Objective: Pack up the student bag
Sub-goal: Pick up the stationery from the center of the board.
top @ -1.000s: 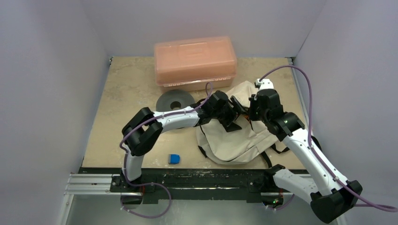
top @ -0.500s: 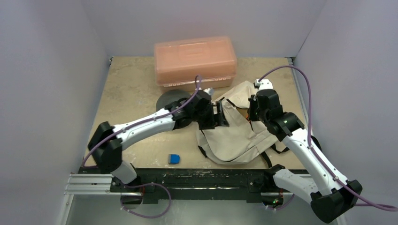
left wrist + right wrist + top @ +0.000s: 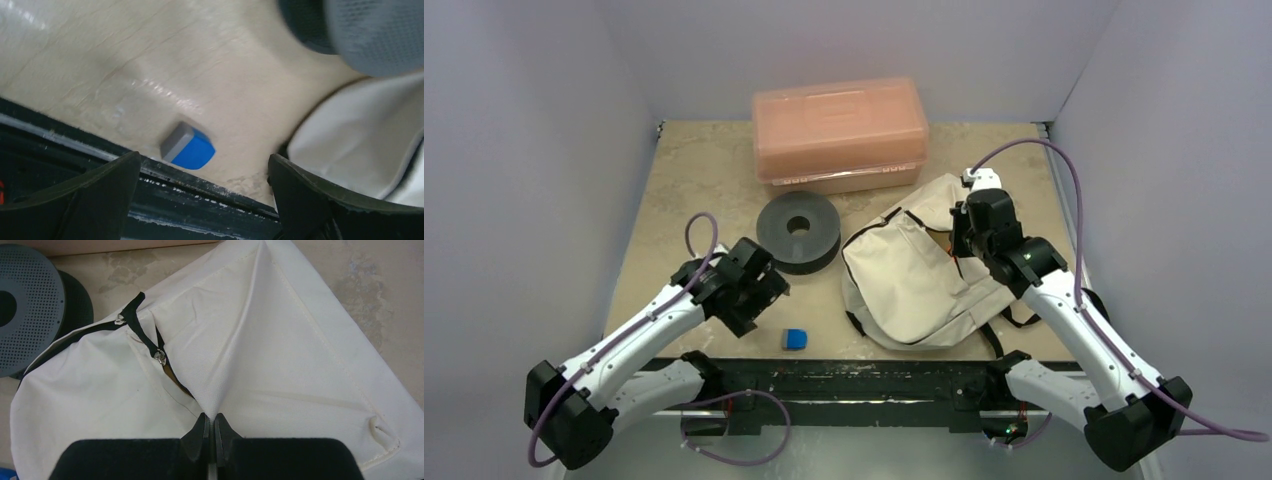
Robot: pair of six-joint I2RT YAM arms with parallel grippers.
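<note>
Top external view: the student bag (image 3: 919,275) lies on the surface (image 3: 694,190), its zip mouth partly open towards the grey spool (image 3: 799,230) just beside it.
Right end effector (image 3: 210,427): pinched tight on a fold of the bag's cream fabric next to the zip opening; the cloth stands up in a tent.
Left end effector (image 3: 203,159): spread wide, holding nothing, poised over the small blue block (image 3: 189,148) near the bag's front-left corner.
Handling: the bag looks light, soft and floppy; its mouth will likely sag shut unless the lip is held up.
Where to hold: the stitched seam or zip edge, since loose cloth may slip out.
Risk: pulling hard could drag the whole bag.
</note>
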